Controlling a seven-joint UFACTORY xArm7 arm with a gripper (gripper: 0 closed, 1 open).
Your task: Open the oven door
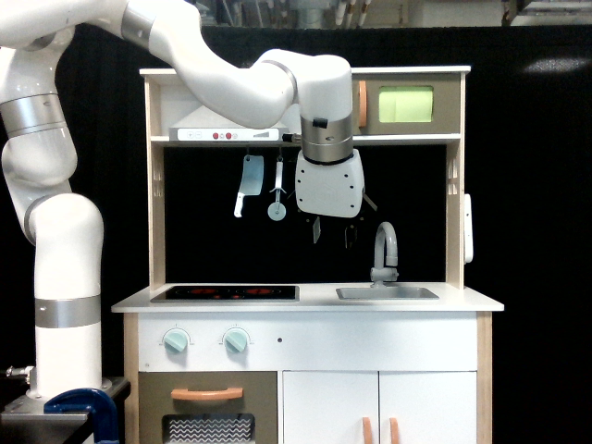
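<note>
The end effector (331,233) is being held released, fingers pointing down, above the sink (387,293). The door (403,104) is being kept closed on the top shelf, well above it.

glossy white rounded arm (231,83) segments joined by brushed silver bands; a white, boxy wrist housing carries the gripper (332,231), whose two fingers are short and dark.

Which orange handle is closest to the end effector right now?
The vertical orange handle on the oven door, top shelf, partly hidden behind the arm. The lower handles sit far below the end effector.
</note>
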